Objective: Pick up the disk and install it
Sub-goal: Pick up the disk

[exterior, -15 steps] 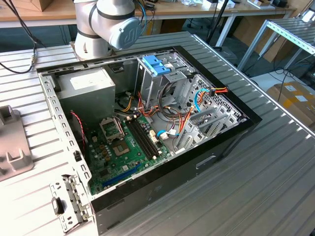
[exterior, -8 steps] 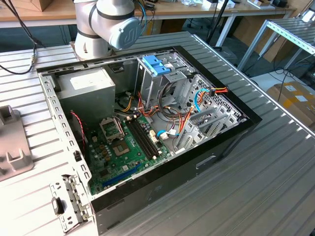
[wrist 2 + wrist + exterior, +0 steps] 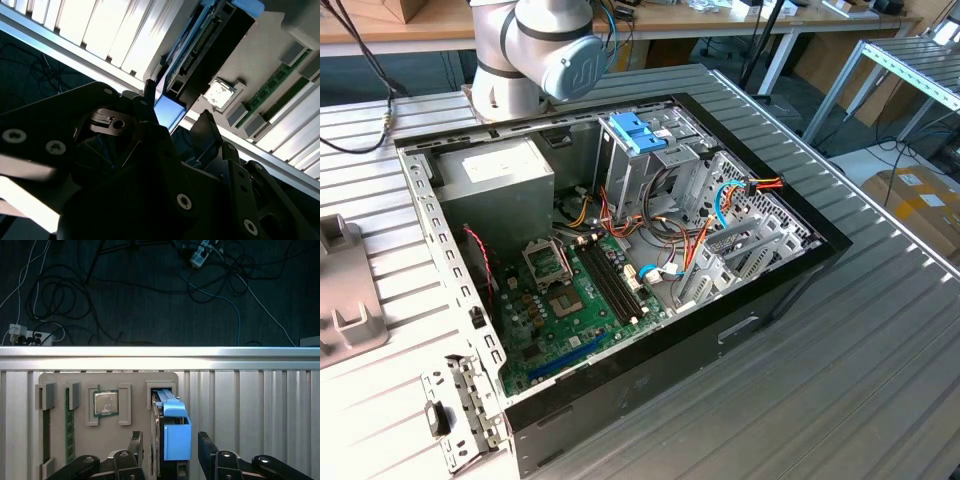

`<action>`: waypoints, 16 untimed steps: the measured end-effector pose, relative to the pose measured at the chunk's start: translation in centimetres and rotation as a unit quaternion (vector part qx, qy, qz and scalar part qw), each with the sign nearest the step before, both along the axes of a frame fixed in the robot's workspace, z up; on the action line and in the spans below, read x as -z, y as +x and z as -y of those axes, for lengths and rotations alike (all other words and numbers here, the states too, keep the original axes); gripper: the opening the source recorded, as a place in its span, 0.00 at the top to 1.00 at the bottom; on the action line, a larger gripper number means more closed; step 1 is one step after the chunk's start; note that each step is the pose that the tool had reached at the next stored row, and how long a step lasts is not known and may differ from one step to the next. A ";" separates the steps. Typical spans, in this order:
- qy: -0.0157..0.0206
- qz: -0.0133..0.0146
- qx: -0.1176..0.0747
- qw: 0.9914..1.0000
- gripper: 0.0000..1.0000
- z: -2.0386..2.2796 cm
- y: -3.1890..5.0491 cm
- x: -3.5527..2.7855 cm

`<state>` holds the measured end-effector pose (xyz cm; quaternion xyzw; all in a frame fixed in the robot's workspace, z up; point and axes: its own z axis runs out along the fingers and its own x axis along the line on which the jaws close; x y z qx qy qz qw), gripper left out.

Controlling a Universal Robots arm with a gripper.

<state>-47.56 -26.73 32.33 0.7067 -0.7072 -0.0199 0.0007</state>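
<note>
Claw (image 3: 170, 440) spread wide astride disk (image 3: 176, 437), which stands on edge in grey holder (image 3: 130, 378); not gripped or lifted yet. Pickup and fitting into case (image 3: 670, 362) remain.

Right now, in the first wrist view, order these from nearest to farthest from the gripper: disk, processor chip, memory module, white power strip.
1. Disk, between the fingers of the gripper.
2. Processor chip, in the beige tray.
3. Memory module, same tray, beyond the chip.
4. White power strip, down on the floor.
</note>
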 end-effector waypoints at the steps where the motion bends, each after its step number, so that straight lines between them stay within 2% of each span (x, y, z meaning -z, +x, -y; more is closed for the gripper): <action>1: 0.000 0.000 -0.003 1.000 0.44 -0.01 -0.02 0.08; 7: 0.000 0.000 -0.014 1.000 0.44 -0.24 -0.14 0.59; 11: 0.000 0.000 -0.014 1.000 0.44 -0.33 -0.58 1.36; 16: 0.000 0.000 -0.014 1.000 0.44 -0.34 -0.60 2.11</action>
